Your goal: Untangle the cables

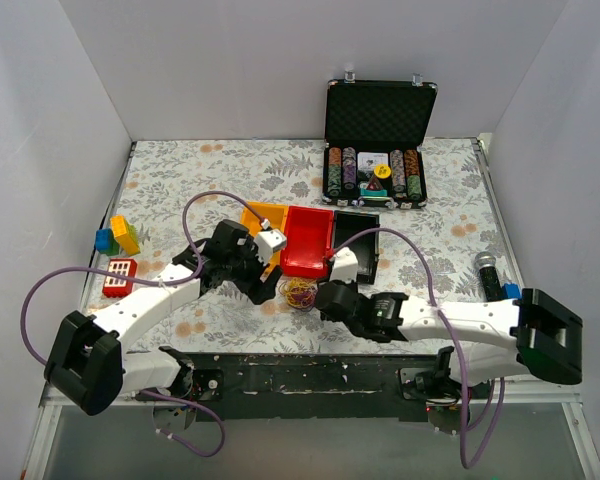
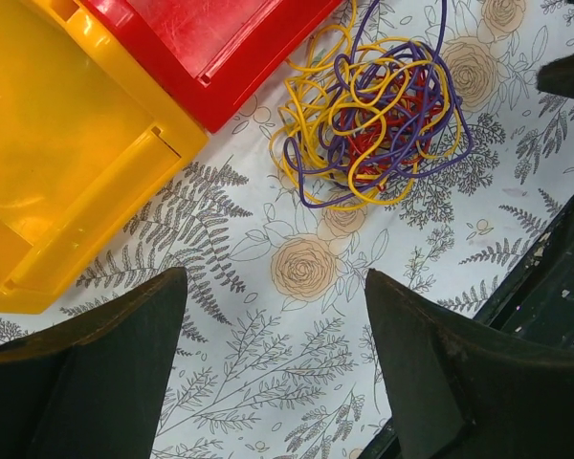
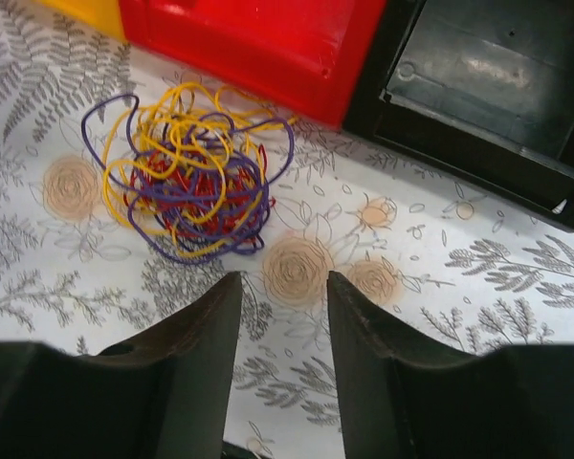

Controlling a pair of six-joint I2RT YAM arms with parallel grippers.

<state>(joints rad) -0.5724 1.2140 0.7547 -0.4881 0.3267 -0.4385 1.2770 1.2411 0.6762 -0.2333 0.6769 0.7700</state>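
Note:
The cables (image 1: 300, 292) are a small clump of thin yellow, red and dark purple wires lying on the floral table cover just in front of the red bin. The clump shows in the left wrist view (image 2: 373, 115) and in the right wrist view (image 3: 187, 172). My left gripper (image 1: 270, 287) is open and empty, just left of the clump; its gap (image 2: 275, 287) is over bare cover. My right gripper (image 1: 325, 297) is open and empty, just right of the clump; its gap (image 3: 284, 287) is beside the wires, not touching them.
A yellow bin (image 1: 263, 218), a red bin (image 1: 308, 240) and a black bin (image 1: 365, 250) stand in a row behind the clump. An open case of poker chips (image 1: 378, 130) is at the back. Toy bricks (image 1: 118, 255) lie left; a dark object (image 1: 490, 270) right.

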